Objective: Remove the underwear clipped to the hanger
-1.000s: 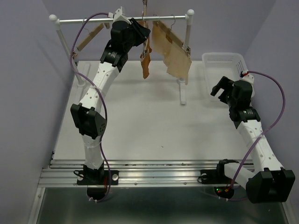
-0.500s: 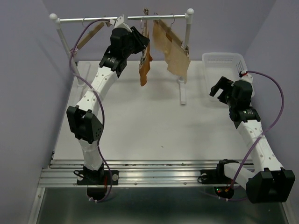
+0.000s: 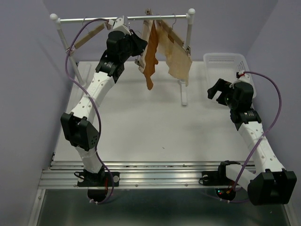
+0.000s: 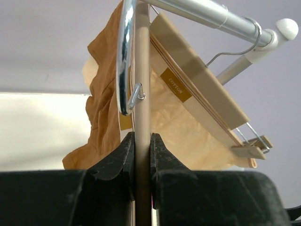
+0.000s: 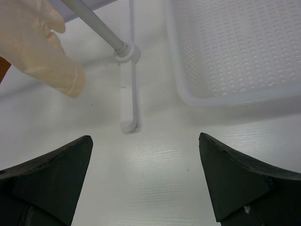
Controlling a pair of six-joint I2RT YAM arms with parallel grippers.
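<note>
The rust-brown underwear [image 3: 150, 63] hangs from the light-wood hanger [image 3: 146, 28] at the middle of the rack rod. In the left wrist view the hanger's bar [image 4: 142, 89] stands edge-on between my fingers, with a metal clip [image 4: 125, 61] on it and the underwear [image 4: 103, 113] hanging to its left. My left gripper [image 3: 139, 49] [image 4: 142, 139] is shut on the hanger's bar. My right gripper [image 3: 215, 89] [image 5: 145, 139] is open and empty, well above the table at the right.
A cream-beige garment [image 3: 178, 59] [image 4: 188, 127] [image 5: 42, 47] hangs on a second hanger [image 4: 202, 80] just right of the underwear. A bare hanger [image 3: 87, 37] hangs at the rod's left. A white basket [image 3: 225, 61] [image 5: 235, 52] stands at the right. The rack's foot [image 5: 128, 94] lies ahead of the right gripper.
The left arm has lowered slightly and drawn back with the hanger, which has turned; the underwear now hangs wider and lower. The right gripper has moved slightly left.
</note>
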